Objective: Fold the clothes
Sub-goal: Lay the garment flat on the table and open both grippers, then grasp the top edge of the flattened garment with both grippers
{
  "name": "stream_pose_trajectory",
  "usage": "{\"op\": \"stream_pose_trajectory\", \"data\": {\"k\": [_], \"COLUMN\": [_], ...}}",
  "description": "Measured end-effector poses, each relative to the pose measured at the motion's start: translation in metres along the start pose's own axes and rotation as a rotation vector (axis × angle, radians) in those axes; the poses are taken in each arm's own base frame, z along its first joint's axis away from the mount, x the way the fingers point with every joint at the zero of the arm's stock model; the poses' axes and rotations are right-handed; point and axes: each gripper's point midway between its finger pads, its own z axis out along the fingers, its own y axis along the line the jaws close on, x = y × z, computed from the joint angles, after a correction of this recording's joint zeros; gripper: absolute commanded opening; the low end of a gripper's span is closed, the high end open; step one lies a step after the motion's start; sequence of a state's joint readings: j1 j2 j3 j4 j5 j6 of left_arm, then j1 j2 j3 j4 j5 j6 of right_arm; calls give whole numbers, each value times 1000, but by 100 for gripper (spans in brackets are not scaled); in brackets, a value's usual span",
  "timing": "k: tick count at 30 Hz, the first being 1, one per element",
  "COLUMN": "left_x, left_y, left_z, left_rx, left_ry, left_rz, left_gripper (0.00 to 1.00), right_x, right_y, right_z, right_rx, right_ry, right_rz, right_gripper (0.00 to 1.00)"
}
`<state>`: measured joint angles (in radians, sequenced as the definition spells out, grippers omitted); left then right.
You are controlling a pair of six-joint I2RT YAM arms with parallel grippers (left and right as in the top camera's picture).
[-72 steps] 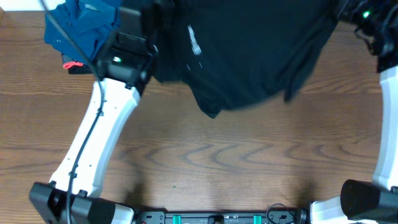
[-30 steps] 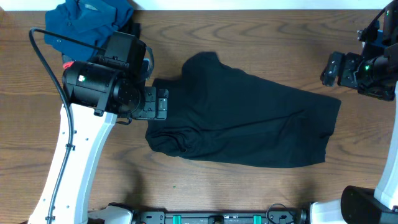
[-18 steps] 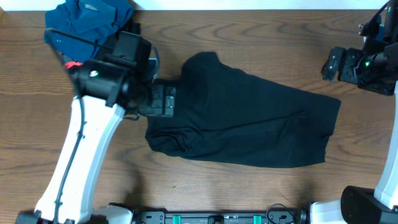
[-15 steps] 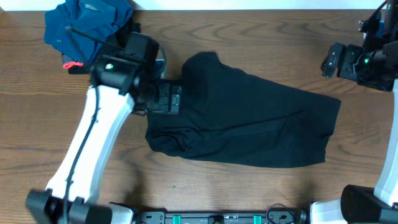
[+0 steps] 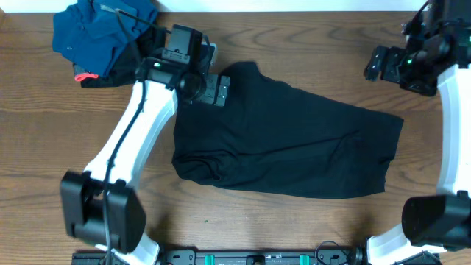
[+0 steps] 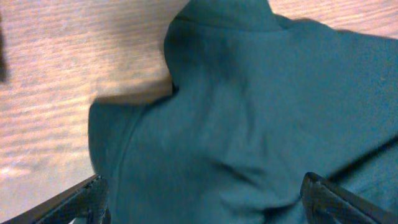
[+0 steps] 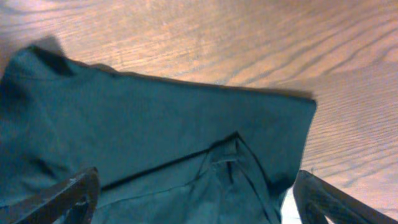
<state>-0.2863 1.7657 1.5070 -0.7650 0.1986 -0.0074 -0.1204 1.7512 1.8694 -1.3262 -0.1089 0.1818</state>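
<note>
Plain black garment (image 5: 294, 147), teal-tinged through my wrist cameras, dark blue garment (image 5: 96, 33), red tag (image 5: 86, 75), brown wood-grain bench (image 5: 294, 228), my arms (image 5: 136, 140) white, my left claw (image 5: 219, 90) black, my right claw (image 5: 374, 65) black

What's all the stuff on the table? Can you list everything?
black garment: one, black, spread across the middle of the table
blue garment: one, dark blue, bunched at the far left corner
small black piece: one, black with a red tag, beside the blue garment
table: one, brown wood
left end effector: one, black, open, over the black garment's far left edge
right end effector: one, black, open, over bare wood, far right
</note>
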Motion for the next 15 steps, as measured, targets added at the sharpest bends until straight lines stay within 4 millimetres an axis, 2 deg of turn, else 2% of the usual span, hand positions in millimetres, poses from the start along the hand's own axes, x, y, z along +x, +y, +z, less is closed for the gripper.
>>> {"op": "stream_pose_trajectory", "data": {"k": [3,5,7,11,15], "left_x": [-1,0,4,5,1], "left_y": [4,6,8,10,10], "left_z": [24,39,51,65,72], "left_rx": [-3,-6,-6,-7,-4], "left_ry": [17,33,55,64,51], "left_rz": [7,8,13,28,54], "left_gripper": [86,68,53,38,24], "right_x": [5,11,18,29,41], "right_y": [-4,-7,-10,-15,-19], "right_z": [27,45,60,80,93], "right_rx": [8,16,26,43,57], "right_ry": [49,92,134,172,201], "right_rz": [21,51,73,118,163], "right_gripper": [64,44,32,15,14]}}
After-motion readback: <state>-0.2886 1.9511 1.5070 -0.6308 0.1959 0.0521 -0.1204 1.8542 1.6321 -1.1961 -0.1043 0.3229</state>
